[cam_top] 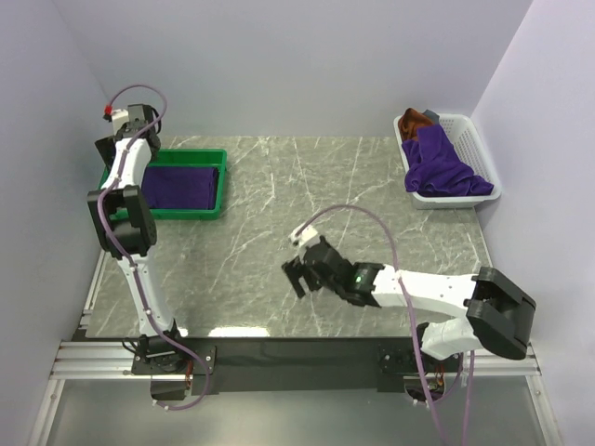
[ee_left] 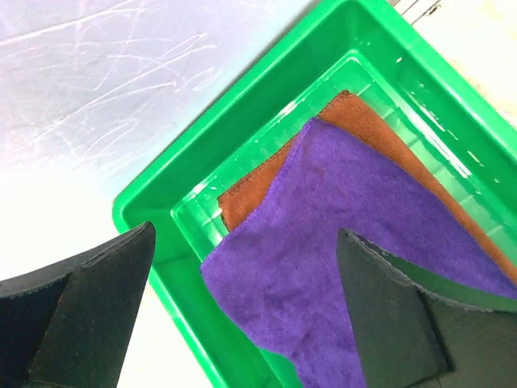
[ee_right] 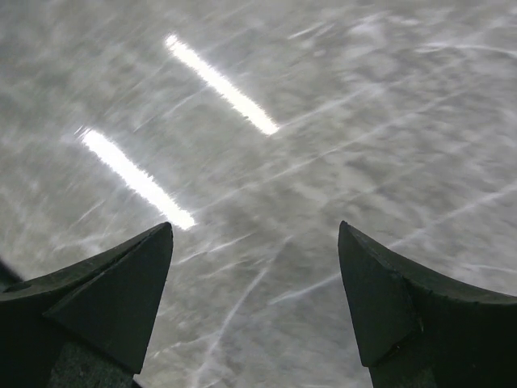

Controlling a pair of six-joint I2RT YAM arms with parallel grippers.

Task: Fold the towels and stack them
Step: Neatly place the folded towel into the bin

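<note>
Left claw (ee_left: 246, 234), spread and empty, hangs over the purple towel (ee_left: 347, 218) lying on the rust-brown towel (ee_left: 246, 194) in the green tray (ee_left: 161, 194) at the left edge of the bench (cam_top: 307, 186); we should rise straight, avoiding snags.

From above and behind the arm bases, we look down on the whole counter (cam_top: 307, 204). Past the left hand (ee_left: 246, 230) we look closely into the green tray (ee_left: 153, 218), also seen overhead at far left. Past the right hand (ee_right: 255, 225) we face the counter, very near.
</note>
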